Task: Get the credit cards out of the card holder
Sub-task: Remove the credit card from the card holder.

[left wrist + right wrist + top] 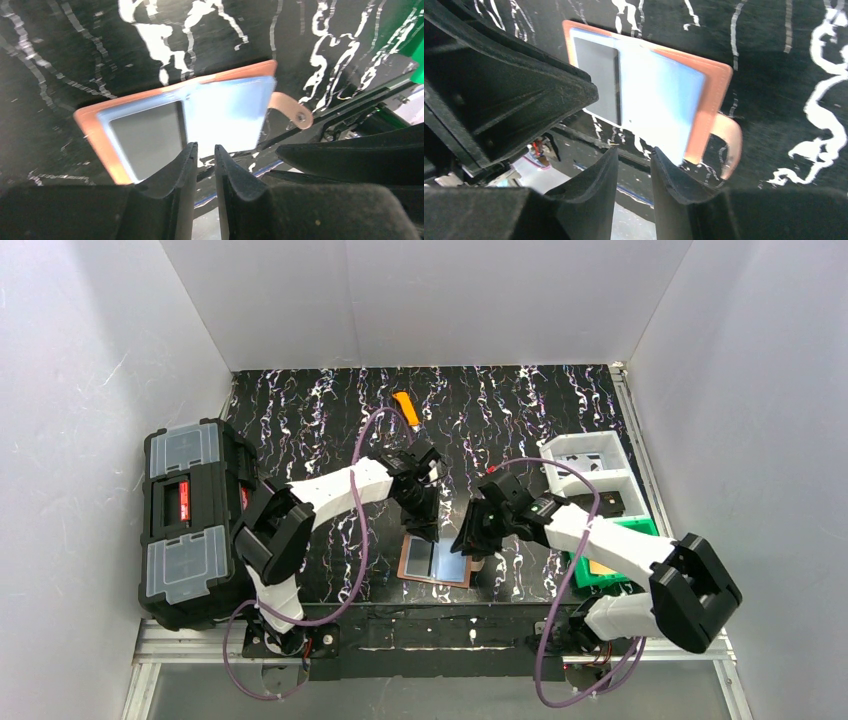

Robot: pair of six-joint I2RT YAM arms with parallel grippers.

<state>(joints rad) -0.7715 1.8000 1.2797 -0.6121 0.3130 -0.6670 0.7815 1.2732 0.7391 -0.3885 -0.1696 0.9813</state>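
Left fingers point(182, 170) stand narrowly parted at the card's point(225, 115) near edge — pinching it or not, I cannot tell. Right fingers point(601, 175) gape empty, just short of its corner — beyond both, the card tops the open holder point(92, 120).

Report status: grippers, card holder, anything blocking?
Status: left gripper and right gripper slightly open, empty, at the card holder. Holder lies open; blue card still in place. Nothing blocking.

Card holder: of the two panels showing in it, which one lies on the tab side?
The pale blue card, next to the tab. The dark grey panel sits at the far end of the holder.
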